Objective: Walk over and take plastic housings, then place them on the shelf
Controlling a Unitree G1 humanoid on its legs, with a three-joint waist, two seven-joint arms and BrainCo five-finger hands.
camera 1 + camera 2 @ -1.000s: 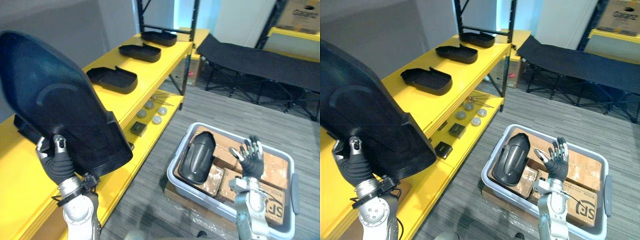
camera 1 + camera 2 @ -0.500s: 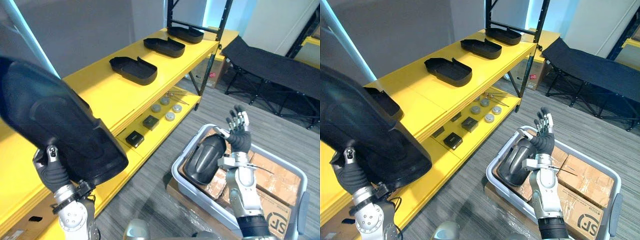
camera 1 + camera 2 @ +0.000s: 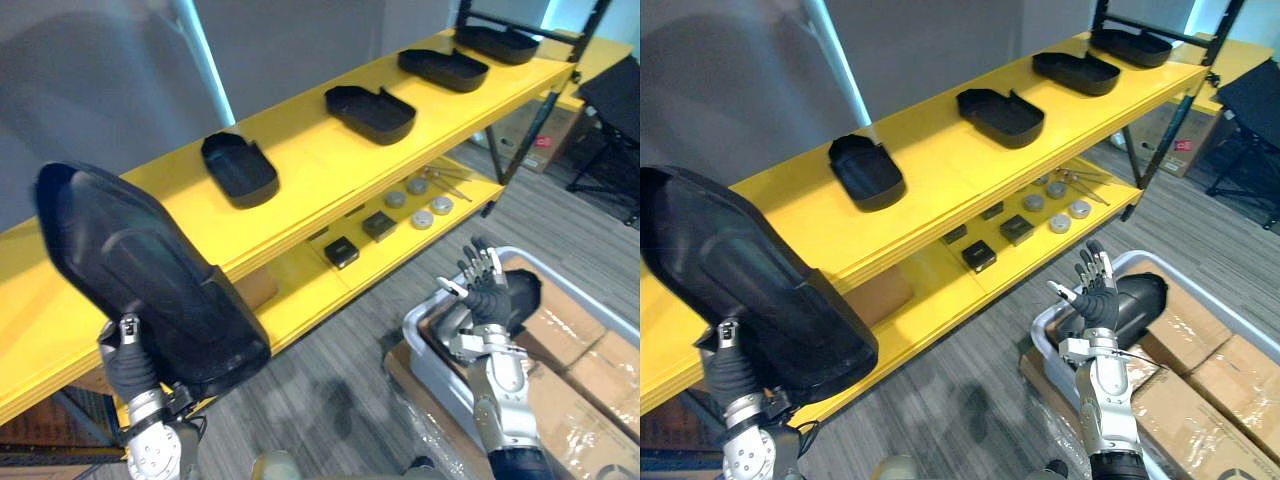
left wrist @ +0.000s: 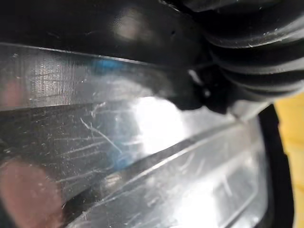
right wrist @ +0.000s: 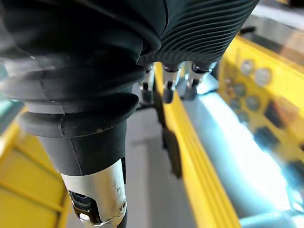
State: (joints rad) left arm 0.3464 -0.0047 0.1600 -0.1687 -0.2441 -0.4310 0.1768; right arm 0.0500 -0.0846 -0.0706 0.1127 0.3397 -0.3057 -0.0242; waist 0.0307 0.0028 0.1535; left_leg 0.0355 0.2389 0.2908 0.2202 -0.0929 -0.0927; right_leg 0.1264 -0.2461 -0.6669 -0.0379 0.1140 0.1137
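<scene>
Yellow shelving [image 3: 300, 175] runs ahead. A big black housing [image 3: 140, 270] is gripped in my left hand [image 3: 125, 365]. My right hand [image 3: 487, 298] spreads its fingers by the bin [image 3: 418, 340].

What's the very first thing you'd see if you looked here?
The huge glossy black plastic housing at the lower left, rising above the left hand in front of the long yellow shelf. Next, four smaller black plastic housings lined up along that shelf's top, and the open right hand raised by the grey plastic bin.
</scene>
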